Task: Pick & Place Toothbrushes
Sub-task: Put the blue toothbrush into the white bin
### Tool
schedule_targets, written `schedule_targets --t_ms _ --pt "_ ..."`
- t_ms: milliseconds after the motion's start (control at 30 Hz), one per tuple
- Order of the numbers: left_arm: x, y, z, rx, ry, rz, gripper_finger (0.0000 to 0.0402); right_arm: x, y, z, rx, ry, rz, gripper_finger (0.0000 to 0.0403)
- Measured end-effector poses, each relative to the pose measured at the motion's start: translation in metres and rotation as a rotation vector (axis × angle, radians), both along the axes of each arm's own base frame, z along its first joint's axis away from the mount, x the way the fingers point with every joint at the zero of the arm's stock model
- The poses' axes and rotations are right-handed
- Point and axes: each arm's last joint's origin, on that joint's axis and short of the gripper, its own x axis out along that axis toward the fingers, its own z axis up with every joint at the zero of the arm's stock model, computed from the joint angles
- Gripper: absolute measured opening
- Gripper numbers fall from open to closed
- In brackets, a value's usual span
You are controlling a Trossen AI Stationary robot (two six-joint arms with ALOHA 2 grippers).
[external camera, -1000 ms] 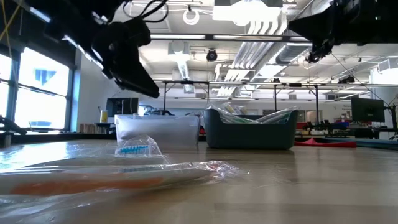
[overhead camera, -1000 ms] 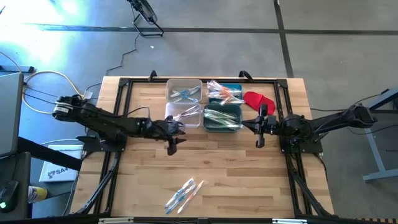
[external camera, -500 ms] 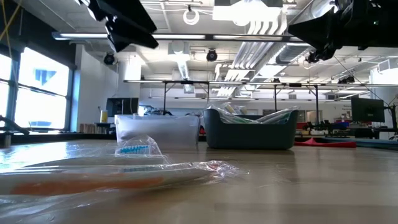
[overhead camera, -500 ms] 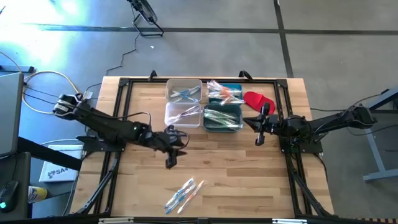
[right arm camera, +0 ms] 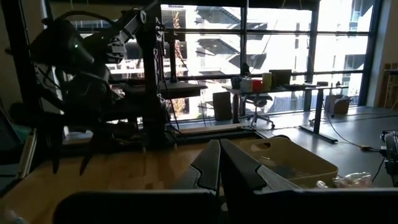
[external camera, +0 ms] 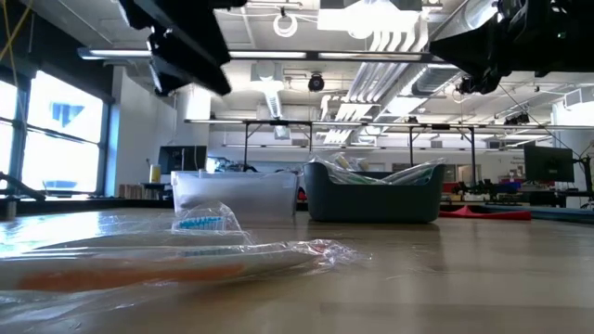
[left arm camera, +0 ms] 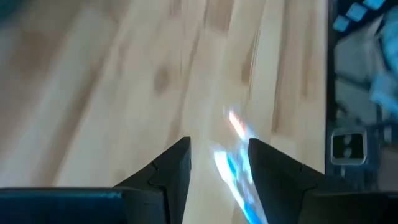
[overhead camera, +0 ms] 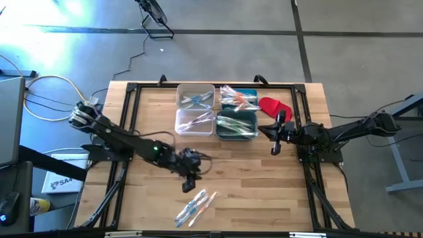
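Here, a small cluster of wrapped toothbrushes (overhead camera: 196, 206) lies loose on the wooden desk (overhead camera: 258, 192) near its front edge, well apart from the bins at the back. The left gripper (overhead camera: 190, 178) hangs just behind and slightly left of that cluster, its jaws parted and empty. The toothbrushes' long axes run diagonally, from front-left toward back-right, and in the left wrist view they show just ahead of the parted jaws. The right gripper (overhead camera: 277, 142) waits beside the dark bin (overhead camera: 236, 125), jaws closed, much farther off.
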Motion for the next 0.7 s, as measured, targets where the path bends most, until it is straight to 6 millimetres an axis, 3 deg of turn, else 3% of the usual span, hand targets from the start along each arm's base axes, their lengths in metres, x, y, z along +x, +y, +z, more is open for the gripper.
schedule_targets --t_ms 300,700 --pt "0.031 -0.020 -0.035 -0.038 0.350 0.089 0.0157 0.001 0.000 -0.001 0.041 0.004 0.018 0.0004" --pt "0.048 -0.031 -0.059 -0.134 0.410 0.204 0.0157 0.001 0.002 -0.003 0.034 0.024 0.059 0.0004"
